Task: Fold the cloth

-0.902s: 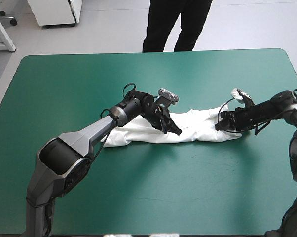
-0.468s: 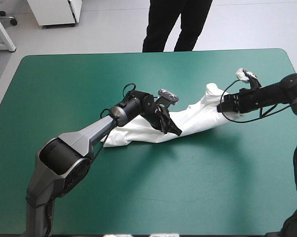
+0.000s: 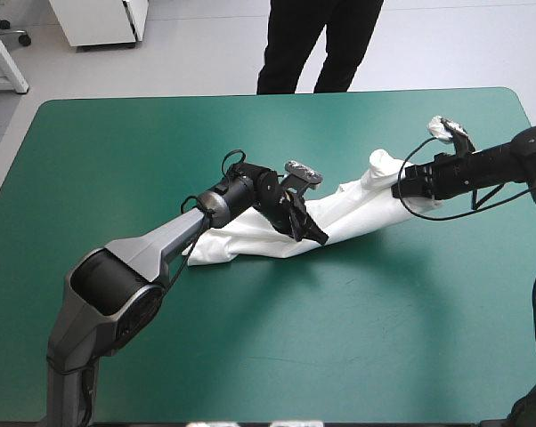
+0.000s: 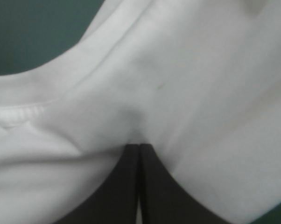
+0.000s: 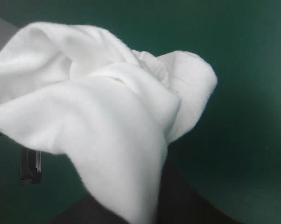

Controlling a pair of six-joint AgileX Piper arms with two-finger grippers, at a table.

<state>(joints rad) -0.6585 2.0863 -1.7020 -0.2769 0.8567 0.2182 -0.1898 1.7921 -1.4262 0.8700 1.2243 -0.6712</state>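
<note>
With the left gripper [image 3: 314,236] resting shut on the middle of the white short-sleeved T-shirt [image 3: 241,242] near the teal-green table's [image 3: 117,160] centre, the right gripper [image 3: 401,190] (clamping the raised end, toward the right edge) needed to carry it across level and taut.

High camera is looking forward and down from behind, taking in the whole tabletop [image 3: 117,356]. Both wrist cameras are looking along their jaws, very close on the T-shirt [image 3: 241,240], shared by all views.
</note>
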